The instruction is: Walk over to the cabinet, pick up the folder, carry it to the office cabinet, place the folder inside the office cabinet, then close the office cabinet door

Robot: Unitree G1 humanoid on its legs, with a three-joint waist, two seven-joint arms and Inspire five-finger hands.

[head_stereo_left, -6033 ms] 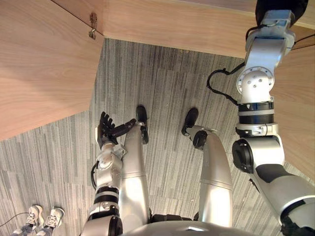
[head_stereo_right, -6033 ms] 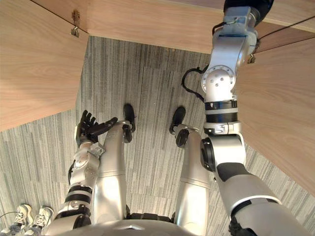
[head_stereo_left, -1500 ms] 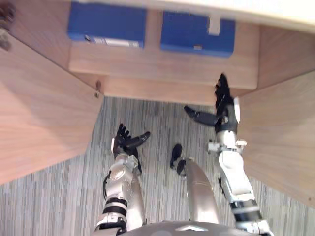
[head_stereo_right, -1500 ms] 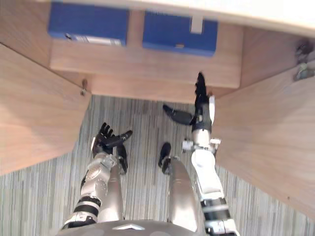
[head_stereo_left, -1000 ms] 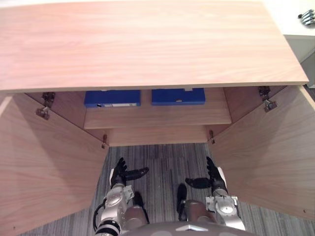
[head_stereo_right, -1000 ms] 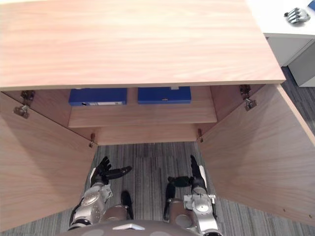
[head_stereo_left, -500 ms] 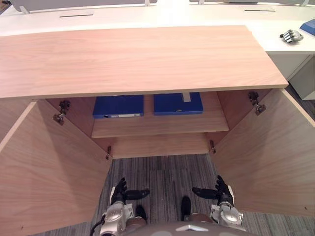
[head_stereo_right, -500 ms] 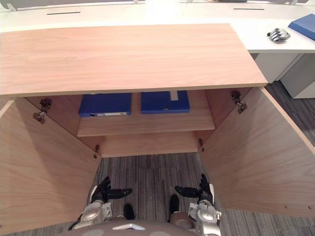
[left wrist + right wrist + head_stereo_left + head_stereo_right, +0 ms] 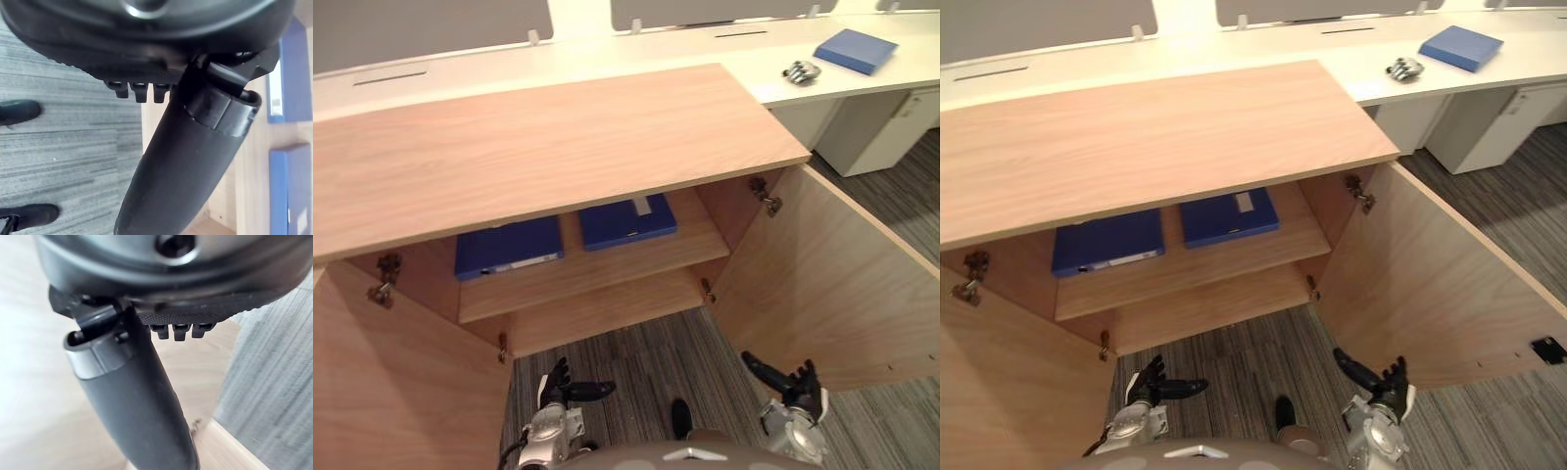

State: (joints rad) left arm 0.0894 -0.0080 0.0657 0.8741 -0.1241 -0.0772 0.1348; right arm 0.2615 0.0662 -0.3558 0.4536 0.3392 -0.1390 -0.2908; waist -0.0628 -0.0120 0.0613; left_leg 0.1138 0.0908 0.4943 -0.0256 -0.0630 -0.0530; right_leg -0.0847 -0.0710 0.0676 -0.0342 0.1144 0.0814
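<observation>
Left hand [image 9: 555,388] and right hand [image 9: 800,391] low and near, in front of the open cabinet [image 9: 538,137], fingers straight and spread, holding nothing. Flat on the shelf [image 9: 690,240] inside, side by side: left folder [image 9: 507,247] and right folder [image 9: 626,220], both blue, with a third folder [image 9: 855,49] far right on the white desk [image 9: 607,54]. Probably light, stiff and slick-covered, so best pinched at the near edge, thumb above and fingers beneath, and kept level.

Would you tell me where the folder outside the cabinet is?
The blue folder lies on the white desk, upper right in both eye views, beside a silver object.
</observation>
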